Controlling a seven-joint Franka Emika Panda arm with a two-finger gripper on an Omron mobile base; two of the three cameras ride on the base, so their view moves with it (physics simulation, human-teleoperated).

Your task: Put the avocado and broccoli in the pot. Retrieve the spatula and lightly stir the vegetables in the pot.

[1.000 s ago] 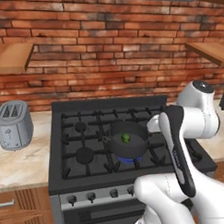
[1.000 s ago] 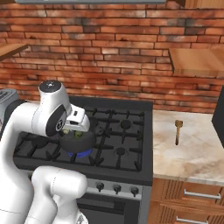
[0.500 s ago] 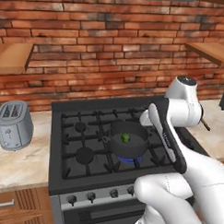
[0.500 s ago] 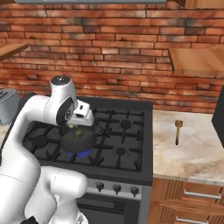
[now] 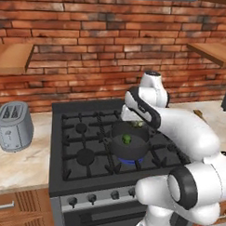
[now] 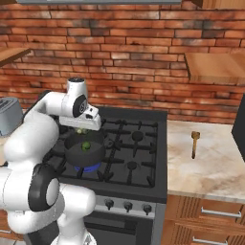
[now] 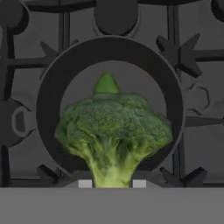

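Swinging leftward over the last second, my arm is now carrying the broccoli (image 7: 113, 131) to a position above the pot (image 5: 128, 146), whereas a moment earlier the hand was sitting off to the pot's right side. Seen from the hand view, my gripper (image 7: 112, 183) is pinching the broccoli by its pale stalk, head pointing down toward the pot's dark rim. Below it, the avocado (image 5: 126, 139) is already lying on the pot's floor, partly hidden behind the floret in the hand view. From both base views, the broccoli is hanging just above the pot's rim, on the far side of the opening, not yet inside. Off to the right of the stove (image 6: 129, 153), the spatula (image 6: 194, 142) is lying untouched on the worktop (image 6: 210, 167), well apart from the pot. I am judging the step in hand to be the broccoli drop. Next I am needing to centre the floret over the opening, lower slightly, open the jaws, then reach for the spatula.
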